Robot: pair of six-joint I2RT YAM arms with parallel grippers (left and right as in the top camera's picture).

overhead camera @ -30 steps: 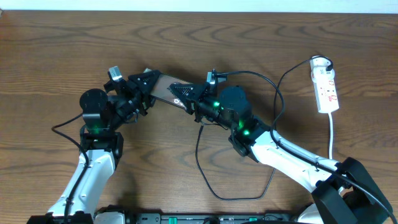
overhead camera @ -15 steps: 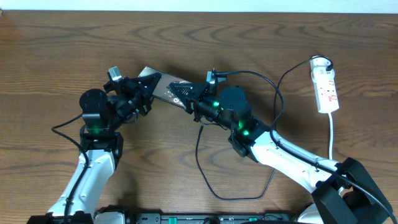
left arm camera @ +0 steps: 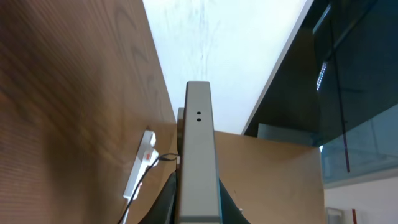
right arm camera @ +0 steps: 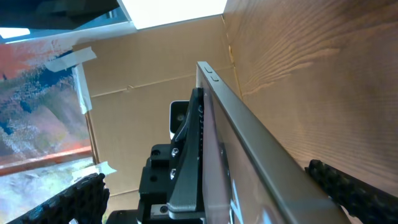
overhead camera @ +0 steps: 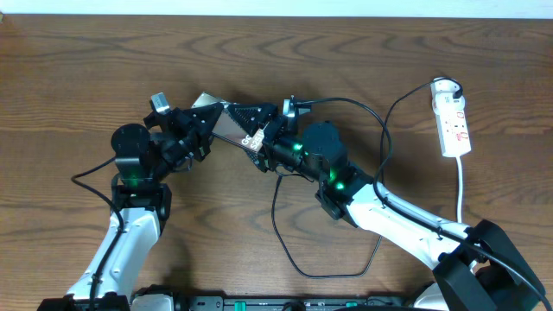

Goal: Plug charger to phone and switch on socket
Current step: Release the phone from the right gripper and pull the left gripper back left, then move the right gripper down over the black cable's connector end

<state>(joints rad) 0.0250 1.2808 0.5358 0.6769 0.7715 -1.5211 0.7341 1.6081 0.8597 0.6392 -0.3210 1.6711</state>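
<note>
Left gripper (overhead camera: pixel 197 123): clamped narrow on the left end of the phone (overhead camera: pixel 226 127). The left wrist view shows the slab edge-on with a finger on each side.

The phone is held tilted rather than flat on the surface (overhead camera: pixel 86 78). Its long axis runs left-right between the two grippers, and the white lettering shows at the right end. I can't tell from these views which end has the port.

Right gripper (overhead camera: pixel 251 134): wide open at the phone's right end. In the right wrist view the pads (right arm camera: pixel 84 198) sit well out on either side of the slab. I can't tell whether the right-hand pad touches the phone. No cable is visible in this gripper.

Charger (overhead camera: pixel 278 216): a thin black loop on the surface, just near of the right gripper. Its free end runs up under the right arm, so the tip is hidden. The right arm is much the nearer one.

My read is that the plug tip has to be picked up from the near side and lined up with the phone's long axis. The left arm looks to be just the fixture.

Socket (overhead camera: pixel 454 125): far right, well apart from both grippers, with its long axis running near-far. The red marks are visible but too small to read the switch state. Charger already plugged in; switch step pending.
</note>
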